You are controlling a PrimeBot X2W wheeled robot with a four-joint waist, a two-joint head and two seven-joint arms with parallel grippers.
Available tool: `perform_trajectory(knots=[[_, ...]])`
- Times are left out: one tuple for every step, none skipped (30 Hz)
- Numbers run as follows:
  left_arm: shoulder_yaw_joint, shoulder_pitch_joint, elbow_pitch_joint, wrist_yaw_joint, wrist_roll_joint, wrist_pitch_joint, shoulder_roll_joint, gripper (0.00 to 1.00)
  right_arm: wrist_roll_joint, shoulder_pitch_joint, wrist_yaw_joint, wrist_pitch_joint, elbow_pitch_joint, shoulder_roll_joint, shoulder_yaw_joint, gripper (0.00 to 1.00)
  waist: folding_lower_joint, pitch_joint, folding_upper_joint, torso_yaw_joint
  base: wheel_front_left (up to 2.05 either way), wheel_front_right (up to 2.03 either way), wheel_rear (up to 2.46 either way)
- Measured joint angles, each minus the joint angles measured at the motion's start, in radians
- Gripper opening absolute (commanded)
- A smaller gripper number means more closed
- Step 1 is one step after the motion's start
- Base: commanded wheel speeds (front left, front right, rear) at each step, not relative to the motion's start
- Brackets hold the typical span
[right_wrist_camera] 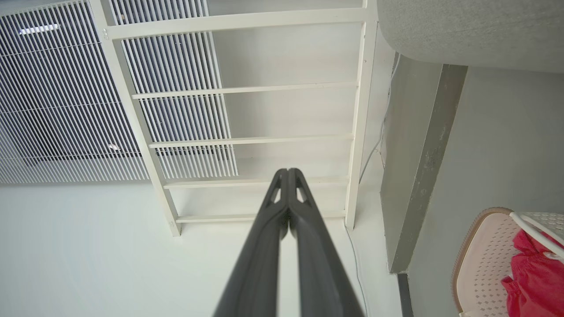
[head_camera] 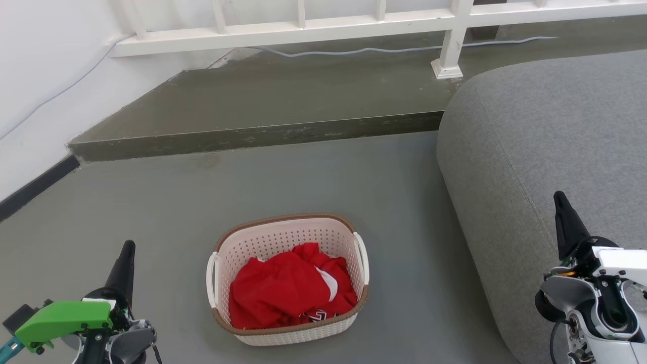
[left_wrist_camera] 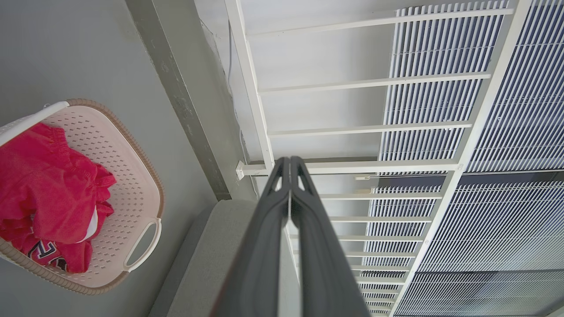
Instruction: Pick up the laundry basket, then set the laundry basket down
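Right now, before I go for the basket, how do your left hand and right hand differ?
The left hand carries a green mount at its wrist; the right hand has a white housing. The left hand stands over the floor, the right hand before the grey sofa, higher in the head view. Both are shut, empty and apart from the laundry basket.

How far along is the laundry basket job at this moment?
Done: no lift is visible; the laundry basket, holding red clothes, stands on the floor. In hand: nothing; the left gripper and right gripper are shut, apart from it. Left: seemingly grasping, lifting, setting down.
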State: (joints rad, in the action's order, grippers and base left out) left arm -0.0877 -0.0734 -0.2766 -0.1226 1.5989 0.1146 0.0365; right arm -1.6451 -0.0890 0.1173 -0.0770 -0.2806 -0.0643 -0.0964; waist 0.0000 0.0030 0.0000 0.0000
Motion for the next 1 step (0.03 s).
perform_trajectory(knots=[[0.0, 0.0, 0.0, 0.0, 0.0, 0.0, 0.0, 0.0, 0.0, 0.0, 0.0, 0.0, 0.0, 0.0, 0.0, 0.0, 0.0, 0.0, 0.0, 0.0, 0.0, 0.0, 0.0]])
